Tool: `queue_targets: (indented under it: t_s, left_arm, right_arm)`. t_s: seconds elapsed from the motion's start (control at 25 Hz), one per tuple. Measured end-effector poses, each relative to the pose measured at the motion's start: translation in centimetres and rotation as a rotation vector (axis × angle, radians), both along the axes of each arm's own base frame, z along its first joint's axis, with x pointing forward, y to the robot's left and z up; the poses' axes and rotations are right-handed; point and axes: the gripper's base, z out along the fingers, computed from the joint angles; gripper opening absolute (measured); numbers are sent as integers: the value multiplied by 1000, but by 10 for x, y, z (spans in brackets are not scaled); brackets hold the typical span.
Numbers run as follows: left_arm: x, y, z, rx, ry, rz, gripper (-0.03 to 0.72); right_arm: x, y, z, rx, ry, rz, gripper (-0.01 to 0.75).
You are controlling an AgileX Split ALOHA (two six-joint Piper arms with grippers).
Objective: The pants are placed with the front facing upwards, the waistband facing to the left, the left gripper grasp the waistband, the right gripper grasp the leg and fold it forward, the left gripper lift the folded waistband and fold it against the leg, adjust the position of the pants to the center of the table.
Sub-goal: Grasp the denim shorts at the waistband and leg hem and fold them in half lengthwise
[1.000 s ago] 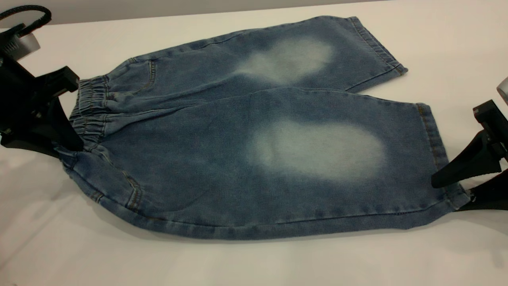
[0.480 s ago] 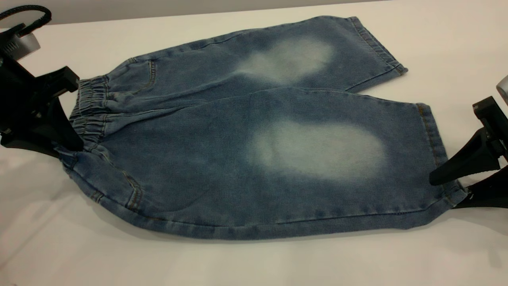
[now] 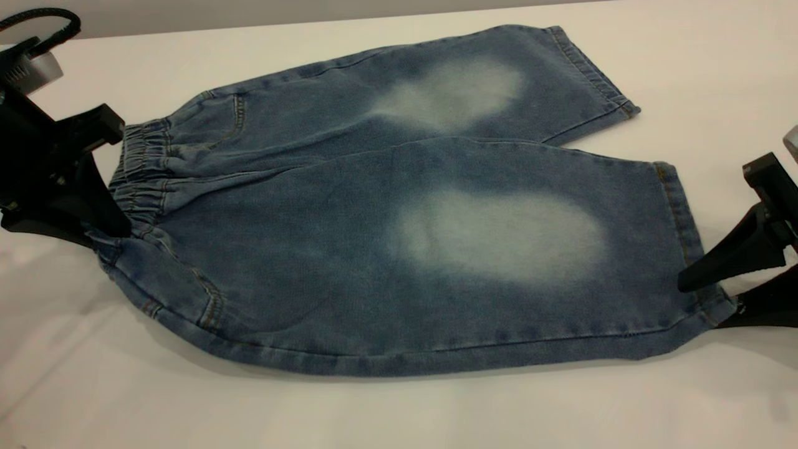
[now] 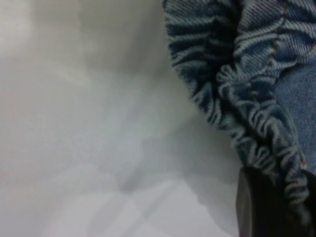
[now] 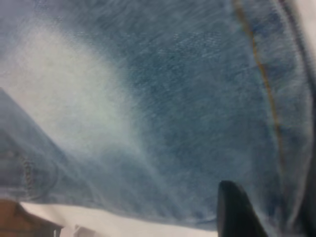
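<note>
The pants [image 3: 349, 262] lie front up on the table [image 3: 399, 411], both pale knee patches showing. The gathered waistband [image 3: 140, 181] is at the left. My left gripper [image 3: 109, 227] is shut on the waistband's near end; in the left wrist view one dark finger [image 4: 261, 207] sits under the ruched waistband [image 4: 237, 98]. The near leg [image 3: 499, 237] reaches right. My right gripper [image 3: 700, 305] is open at the leg's near hem corner, one finger above the cloth and one below. In the right wrist view a fingertip [image 5: 237, 212] lies on the leg [image 5: 173, 98].
The far leg [image 3: 449, 87] angles toward the back right, its hem [image 3: 592, 68] near the table's rear edge. Bare tabletop lies in front of the pants and to their right.
The right gripper has shifted by a few pixels at the hem corner, and the corner moved slightly with it. The left gripper and the rest of the pants have stayed still.
</note>
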Motion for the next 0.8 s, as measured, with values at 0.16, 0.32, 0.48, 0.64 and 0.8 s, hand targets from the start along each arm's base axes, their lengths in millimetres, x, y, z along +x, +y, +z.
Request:
queue_targets:
  t_s: [0.16, 0.32, 0.48, 0.64, 0.8]
  left_arm:
    - [0, 0, 0, 0, 0, 0, 139]
    - [0, 0, 0, -2, 3, -1, 139]
    - [-1, 0, 0, -4, 6, -3, 139]
    - [-1, -1, 0, -7, 9, -6, 139]
    - [-2, -1, 0, -12, 20, -13, 139]
  right_arm:
    - [-1, 7, 0, -5, 2, 35, 244]
    - [-2, 11, -2, -25, 3, 61, 222]
    - [-2, 9, -3, -52, 5, 69, 155]
    - [-2, 8, -4, -57, 5, 62, 29]
    - [0, 8, -3, -52, 4, 35, 11]
